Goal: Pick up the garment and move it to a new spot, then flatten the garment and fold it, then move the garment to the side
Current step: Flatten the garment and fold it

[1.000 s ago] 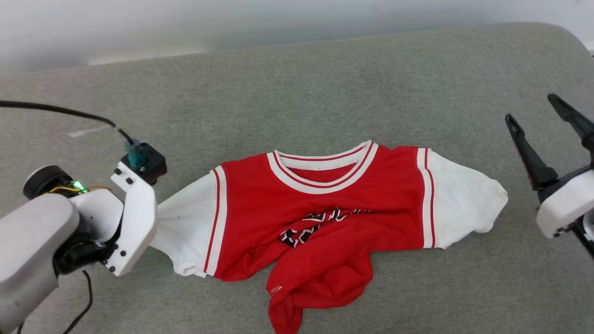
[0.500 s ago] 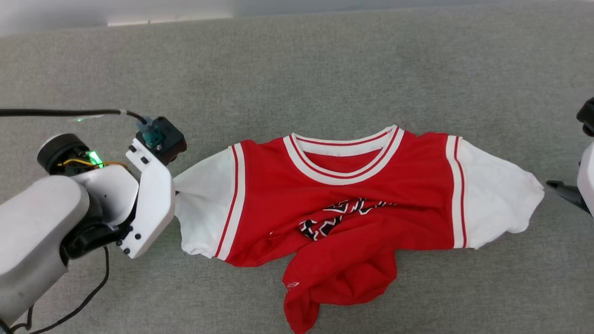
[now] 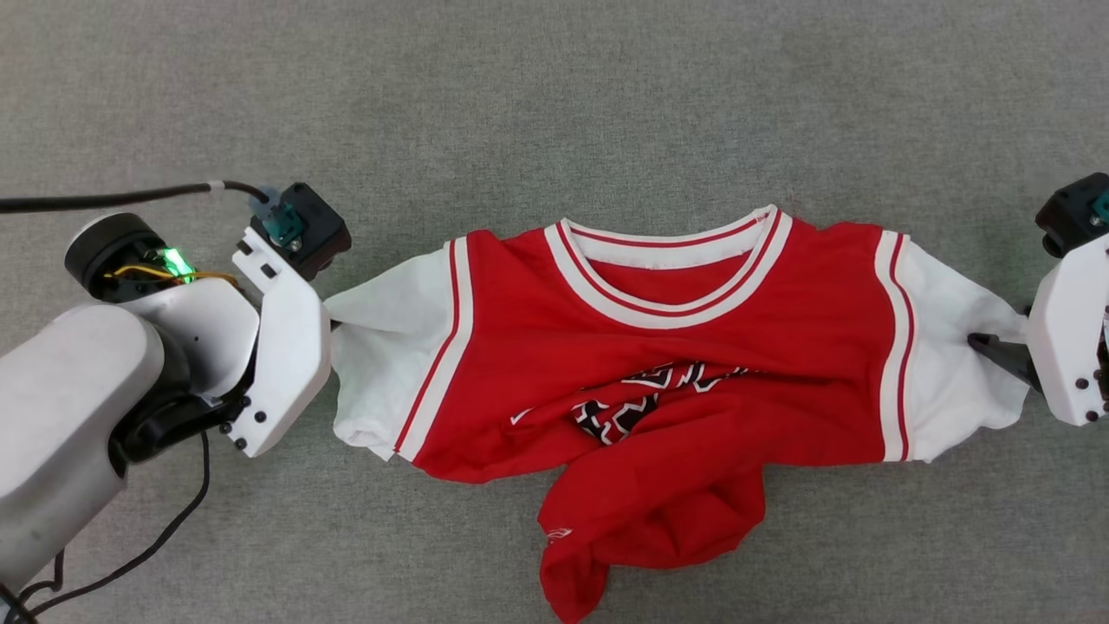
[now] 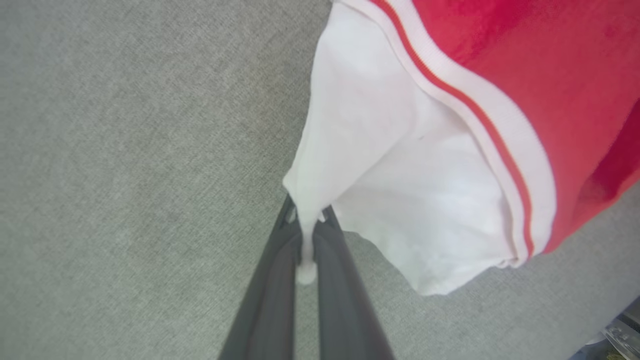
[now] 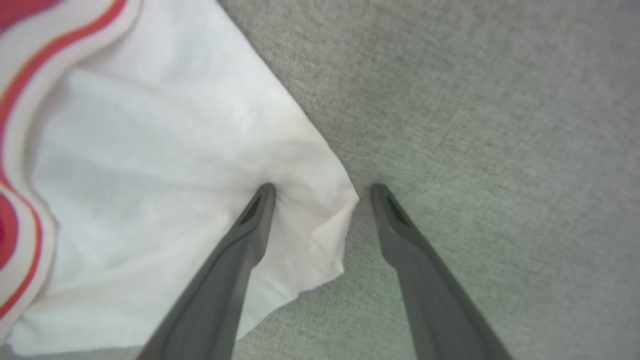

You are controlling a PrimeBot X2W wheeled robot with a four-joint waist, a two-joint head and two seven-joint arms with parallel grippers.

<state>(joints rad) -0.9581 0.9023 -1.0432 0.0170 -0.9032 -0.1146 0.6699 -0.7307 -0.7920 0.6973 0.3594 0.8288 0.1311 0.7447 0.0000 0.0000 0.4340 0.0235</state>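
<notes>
Grey woven surface (image 3: 554,104) lay open around the garment (image 3: 676,329); left gripper (image 4: 306,221) pinched one sleeve tip (image 4: 320,165), right gripper (image 5: 322,187) stood spread astride the other's.

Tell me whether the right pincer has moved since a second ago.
Yes. The right pincer came in toward the garment: from clear of its white sleeve to open fingers straddling its corner.

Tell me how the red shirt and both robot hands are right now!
Red jersey T-shirt with white short sleeves: lying front up, unfolded, lower half bunched and crumpled over the black lettering.
Left gripper with two long dark fingers: shut, pinching the edge of a white sleeve.
Right gripper with two long dark fingers: open, straddling the other sleeve's corner, one finger on the cloth, not gripping yet.
</notes>
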